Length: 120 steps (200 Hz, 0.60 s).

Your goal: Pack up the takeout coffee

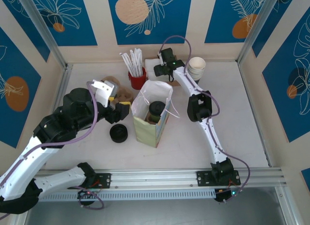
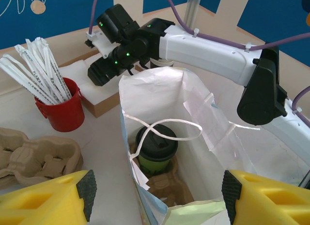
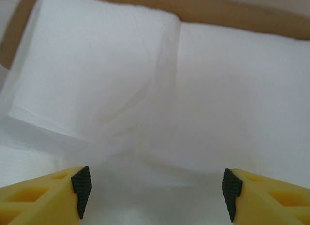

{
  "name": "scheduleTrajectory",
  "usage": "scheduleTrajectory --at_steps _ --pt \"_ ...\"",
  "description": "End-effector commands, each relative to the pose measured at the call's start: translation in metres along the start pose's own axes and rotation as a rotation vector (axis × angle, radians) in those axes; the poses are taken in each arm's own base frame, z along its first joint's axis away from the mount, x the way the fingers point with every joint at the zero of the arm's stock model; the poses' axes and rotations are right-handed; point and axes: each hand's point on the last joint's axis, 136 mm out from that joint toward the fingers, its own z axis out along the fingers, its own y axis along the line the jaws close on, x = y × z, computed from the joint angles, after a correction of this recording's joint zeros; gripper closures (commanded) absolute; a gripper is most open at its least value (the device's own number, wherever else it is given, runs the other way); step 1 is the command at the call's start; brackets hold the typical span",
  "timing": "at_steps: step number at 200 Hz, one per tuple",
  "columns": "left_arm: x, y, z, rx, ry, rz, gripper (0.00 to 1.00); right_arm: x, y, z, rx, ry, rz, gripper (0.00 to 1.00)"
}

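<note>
— Two grippers in top view, where?
— Mid-bench, left gripper (image 1: 122,107) just beside white paper bag (image 1: 145,130); right gripper (image 1: 162,66) at far edge. Inside bag, takeout coffee (image 1: 156,110) upright.
— Left wrist?
— Its fingers (image 2: 58,196) apart, empty, near bag mouth. Coffee sits in cardboard holder (image 2: 164,186) at bag bottom. Beyond bag, toward far edge, red cup (image 2: 63,109) of straws.
— Right wrist?
— Its fingers apart, nothing held, white napkins (image 3: 145,89) close below.

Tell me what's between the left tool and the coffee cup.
The paper bag's near wall; the coffee cup stands inside the bag. The left wrist view shows it.
</note>
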Motion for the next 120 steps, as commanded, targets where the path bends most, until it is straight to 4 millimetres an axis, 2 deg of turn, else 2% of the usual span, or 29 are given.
scheduleTrajectory --at_steps 1,66,91,120 --pt "0.004 -0.004 -0.002 0.017 0.013 -0.006 0.30 0.012 -0.005 0.010 0.011 0.032 -0.022 0.25" --pt "-0.001 -0.004 -0.006 0.017 -0.001 -0.002 0.30 0.033 -0.007 0.023 0.009 0.087 -0.019 0.26" --pt "-0.003 -0.004 -0.006 0.017 -0.001 -0.001 0.30 0.033 -0.006 0.023 0.006 0.087 -0.019 0.34" --pt "-0.002 -0.004 -0.006 0.017 0.001 -0.001 0.30 0.024 -0.004 0.015 -0.009 0.070 -0.014 0.47"
